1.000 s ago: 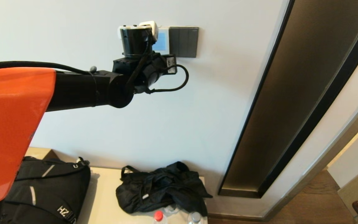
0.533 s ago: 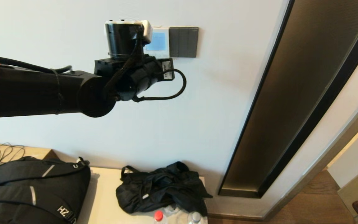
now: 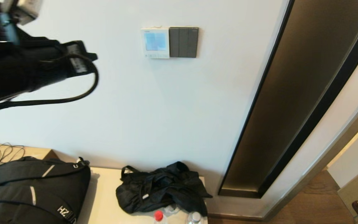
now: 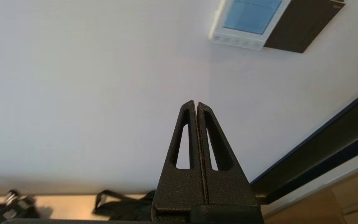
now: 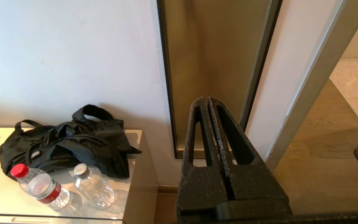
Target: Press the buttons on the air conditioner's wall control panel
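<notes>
The white air conditioner control panel [image 3: 155, 43] with a pale blue screen hangs on the wall, a row of small buttons [image 3: 154, 55] along its lower edge. It also shows in the left wrist view [image 4: 249, 23]. My left arm's wrist fills the upper left of the head view, well left of the panel and apart from it; its fingers are hidden there. My left gripper [image 4: 195, 103] is shut and empty, off the wall. My right gripper [image 5: 206, 100] is shut and empty, parked low, out of the head view.
A dark grey switch plate [image 3: 183, 42] adjoins the panel's right side. A tall dark-framed glass panel [image 3: 294, 102] stands to the right. Below, a low table [image 3: 104, 199] bears a black backpack [image 3: 36, 189], a black bag [image 3: 163, 188] and two water bottles [image 5: 39, 186].
My left arm has drawn back from the control panel and swung left and toward the camera. The panel, covered by the wrist a second ago, is now fully uncovered.
</notes>
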Controlling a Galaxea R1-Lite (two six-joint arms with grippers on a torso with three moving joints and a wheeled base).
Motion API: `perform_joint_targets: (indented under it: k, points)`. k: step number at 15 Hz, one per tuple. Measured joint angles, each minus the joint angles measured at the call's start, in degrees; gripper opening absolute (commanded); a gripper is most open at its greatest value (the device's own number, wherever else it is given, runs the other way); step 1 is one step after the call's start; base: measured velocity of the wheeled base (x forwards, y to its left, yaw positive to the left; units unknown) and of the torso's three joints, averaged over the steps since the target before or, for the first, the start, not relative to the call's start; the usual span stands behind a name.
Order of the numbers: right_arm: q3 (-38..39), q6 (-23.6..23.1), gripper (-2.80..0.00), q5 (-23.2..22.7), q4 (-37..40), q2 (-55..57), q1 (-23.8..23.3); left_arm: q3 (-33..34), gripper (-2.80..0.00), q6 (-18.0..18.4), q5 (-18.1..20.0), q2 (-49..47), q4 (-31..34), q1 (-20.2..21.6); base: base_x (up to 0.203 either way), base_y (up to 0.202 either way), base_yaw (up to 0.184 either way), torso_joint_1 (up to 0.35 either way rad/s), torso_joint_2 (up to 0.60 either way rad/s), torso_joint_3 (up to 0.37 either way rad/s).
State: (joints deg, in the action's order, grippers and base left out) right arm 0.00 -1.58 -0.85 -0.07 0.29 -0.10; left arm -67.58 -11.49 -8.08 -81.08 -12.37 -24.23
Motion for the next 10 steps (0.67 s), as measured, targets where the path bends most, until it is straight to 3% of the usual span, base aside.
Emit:
perform_joint_targets:
  k: [5, 10]
  points:
    - [0.00, 0.00, -2.80, 0.00, 0.00, 0.00, 0.00, 12.98, -2.80, -0.96, 11.99, 23.15, 11.55, 13.44, 0.000, 0.000, 0.000, 0.000, 0.00, 0.000]
    - [0.00, 0.00, -2.80, 0.00, 0.00, 0.00, 0.00, 25.51, -2.80, -2.46, 14.77, 41.65, 18.96, 18.93, 0.000, 0.000, 0.000, 0.000, 0.00, 0.000]
